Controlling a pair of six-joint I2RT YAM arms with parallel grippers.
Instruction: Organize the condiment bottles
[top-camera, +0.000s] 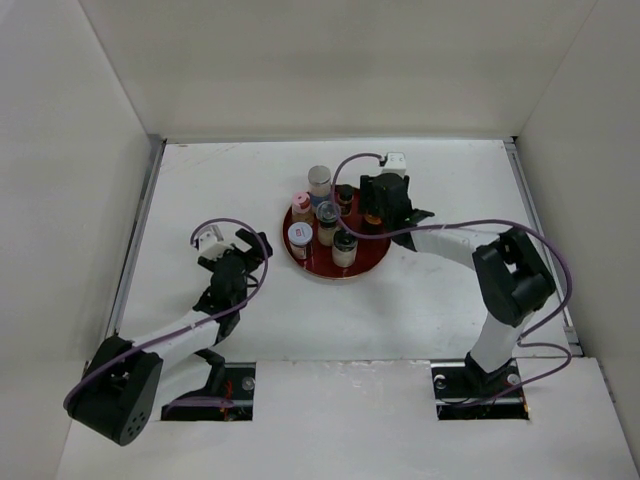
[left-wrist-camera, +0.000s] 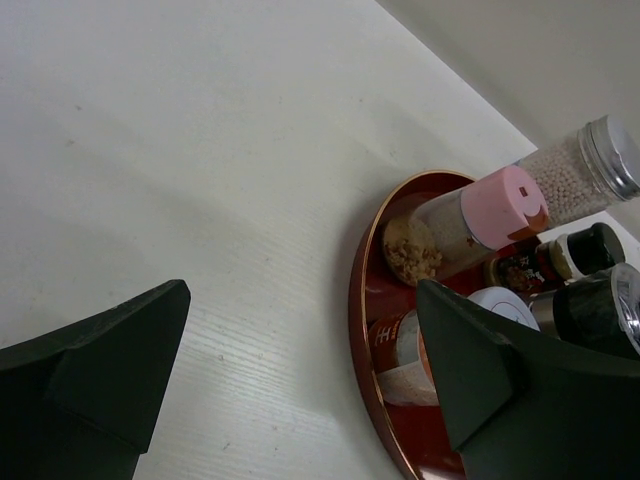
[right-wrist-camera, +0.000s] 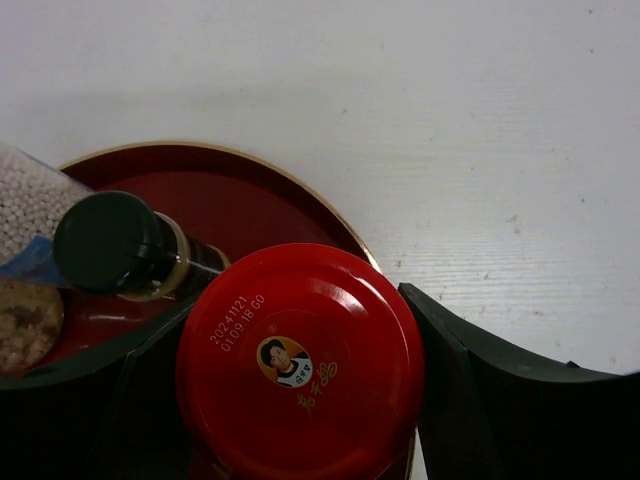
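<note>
Two arms reach out from the near edge of the table. Nearest, the left gripper (left-wrist-camera: 300, 295) hangs over bare tabletop just left of the red tray (left-wrist-camera: 352, 290), its jaws spread wide and holding nothing.

All seven bottles are gathered at the tray. At its near side stand a white-capped jar (top-camera: 299, 237) with a red label and a dark-capped jar (top-camera: 344, 243). A grey-capped one (top-camera: 327, 212) is behind them. Farther back are a pink-capped bottle (left-wrist-camera: 505, 200) holding tan crumbly powder and a small black-capped bottle (right-wrist-camera: 110, 240). A tall silver-capped bottle (left-wrist-camera: 610, 155) of tiny white beads is at the far rim; whether its base sits fully inside I cannot tell.

At the far right of the tray, the right gripper (top-camera: 383, 200) has its jaws pressed against either side of a red-lidded jar (right-wrist-camera: 300, 360), with no gap showing in the wrist view. The broad lid hides what the jar holds.

The main risk lies there. The jar sits close to the tray's right rim, so if it is let go while partly over the edge it could tilt or roll onto the table. The black-capped bottle is just beside the inner finger, and opening wide or swinging sideways could knock it into its neighbours. With the bottles packed this tight, one fall may topple several. The left gripper moving right could also shove the tray.
</note>
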